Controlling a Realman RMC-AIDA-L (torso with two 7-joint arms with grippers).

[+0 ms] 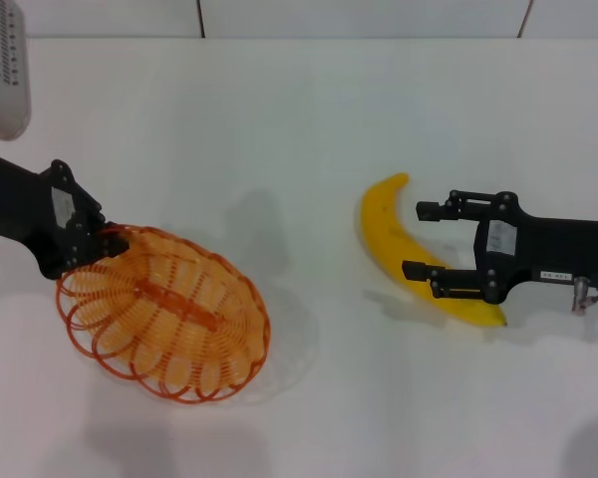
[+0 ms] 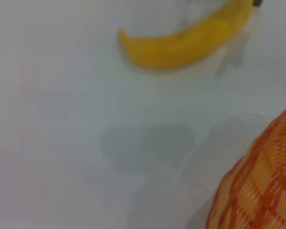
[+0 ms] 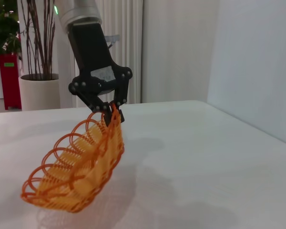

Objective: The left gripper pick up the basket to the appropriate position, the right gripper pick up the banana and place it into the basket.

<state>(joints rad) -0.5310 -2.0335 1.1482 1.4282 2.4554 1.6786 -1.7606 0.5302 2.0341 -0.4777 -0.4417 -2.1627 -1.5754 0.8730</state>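
Note:
My left gripper is shut on the rim of the orange wire basket at the left and holds it tilted, lifted above the table. The right wrist view shows this grip with the basket hanging from it at a slant. The yellow banana lies on the table at the right. My right gripper is open, low, with one finger over the banana and the other over the table to its right. The left wrist view shows the banana and a part of the basket.
The white table reaches to a white wall at the back. In the right wrist view a potted plant and a red object stand beyond the table's far edge.

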